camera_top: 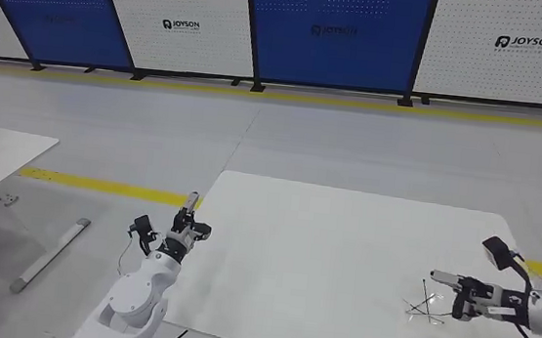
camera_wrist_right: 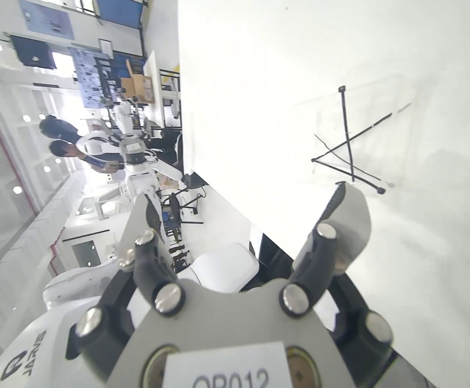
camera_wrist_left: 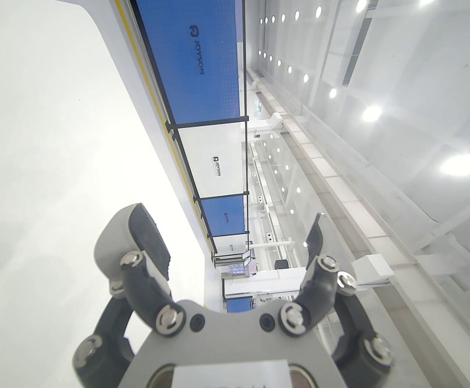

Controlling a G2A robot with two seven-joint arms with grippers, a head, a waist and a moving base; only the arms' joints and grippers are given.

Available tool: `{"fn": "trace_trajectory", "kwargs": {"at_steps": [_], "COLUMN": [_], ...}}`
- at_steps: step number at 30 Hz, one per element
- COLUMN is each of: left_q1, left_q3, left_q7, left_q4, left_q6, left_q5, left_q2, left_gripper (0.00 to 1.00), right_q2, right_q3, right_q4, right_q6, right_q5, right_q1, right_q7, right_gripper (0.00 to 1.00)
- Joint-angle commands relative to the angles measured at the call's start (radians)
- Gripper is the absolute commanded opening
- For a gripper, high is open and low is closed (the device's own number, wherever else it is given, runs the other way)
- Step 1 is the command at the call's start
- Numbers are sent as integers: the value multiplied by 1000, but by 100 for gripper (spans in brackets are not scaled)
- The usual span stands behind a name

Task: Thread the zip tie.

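So, right jaws: apart and empty, just beside the pile of ties.
Zip ties (camera_wrist_right: 347, 139): a few thin black ones, flat and crossed in a loose pile on the near right part of the surface (camera_top: 321, 262). None was held or threaded.
Left jaws: also apart and empty, at the surface's left edge, well apart from the pile.
Far side: bare surface, then floor with a yellow line (camera_top: 103, 186), then blue and white panels (camera_top: 338, 33).
Stage (judged): nothing picked yet, first grasp was due.
Risk 1: the straps were crossed, so closing at the crossing would likely pinch two at once.
Risk 2: the straps lay flat and thin. Jaws stopping too high would shut on air; too low would scrape the surface and scatter the pile.
Risk 3: threading needs both ends held. The left jaws were far off, so a long carry with a floppy strap could miss the head.
View gain, right wrist: the small square heads and the exact crossing were readable.
View gain, top: gave the spacing of both sets of jaws and the pile's place on the surface. The ties there read as a faint tangle.
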Motion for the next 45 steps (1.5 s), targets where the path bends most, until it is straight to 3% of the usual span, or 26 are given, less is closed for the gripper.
{"fn": "trace_trajectory", "kwargs": {"at_steps": [1, 3, 13, 16, 23, 36, 40, 45], "left_q1": [0, 0, 0, 0, 0, 0, 0, 0], "left_q3": [0, 0, 0, 0, 0, 0, 0, 0], "left_q7": [0, 0, 0, 0, 0, 0, 0, 0], "left_q4": [0, 0, 0, 0, 0, 0, 0, 0], "left_q6": [0, 0, 0, 0, 0, 0, 0, 0], "left_q5": [0, 0, 0, 0, 0, 0, 0, 0], "left_q2": [0, 0, 0, 0, 0, 0, 0, 0], "left_gripper": [100, 100, 100, 100, 100, 100, 100, 100], "right_q2": [10, 21, 22, 27, 59, 66, 67, 71], "right_q3": [-38, -41, -44, -74, -171, -186, -221, -238], "right_q4": [20, 31, 27, 9, 94, 105, 104, 111], "right_q6": [-6, 36, 32, 2, -139, -141, -198, -200], "right_q5": [-24, -74, -90, -176, -225, -234, -208, -201], "right_q1": [17, 24, 23, 27, 115, 131, 125, 130], "right_q7": [0, -2, -11, -11, 0, 0, 0, 0], "right_gripper": [100, 100, 100, 100, 100, 100, 100, 100]}}
